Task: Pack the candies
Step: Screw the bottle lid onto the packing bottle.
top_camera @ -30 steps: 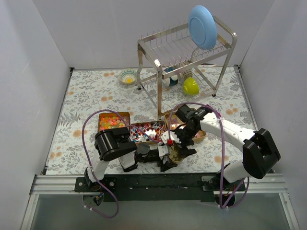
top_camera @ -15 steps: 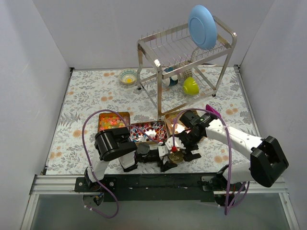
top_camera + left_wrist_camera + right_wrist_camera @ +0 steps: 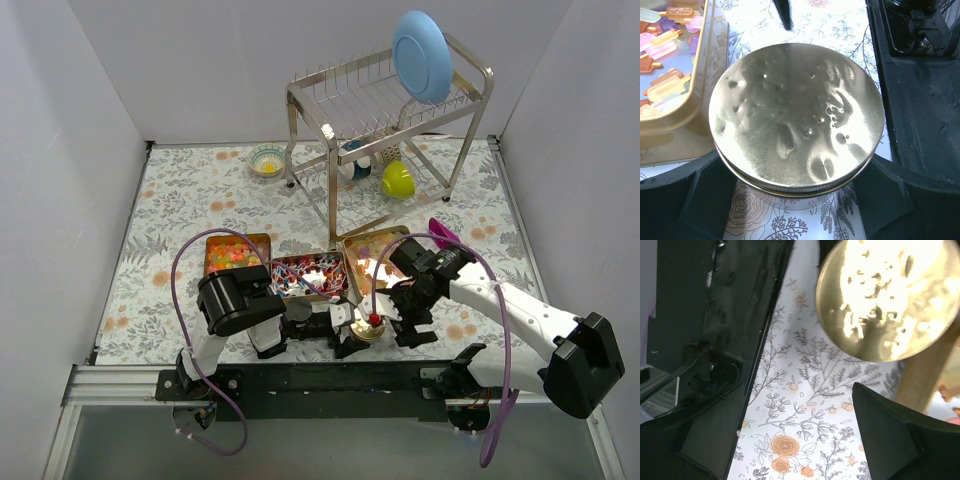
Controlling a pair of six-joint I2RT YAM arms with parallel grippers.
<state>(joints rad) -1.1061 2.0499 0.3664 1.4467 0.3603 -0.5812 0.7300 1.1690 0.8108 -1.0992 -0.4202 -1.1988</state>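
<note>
Candies fill three gold trays side by side on the table, one sort in each. Our left gripper is clamped around one round gold tin just beside the right-hand tray. Our right gripper hangs next to that tin with its fingers apart and nothing between them.

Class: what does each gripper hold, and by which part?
The left gripper clamps the round gold tin by its side wall; the right gripper holds nothing.

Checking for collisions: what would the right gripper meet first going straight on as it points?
Likely the floral table cover, seen between the open jaws of the right gripper, close beside the round gold tin; depth is unclear.
</note>
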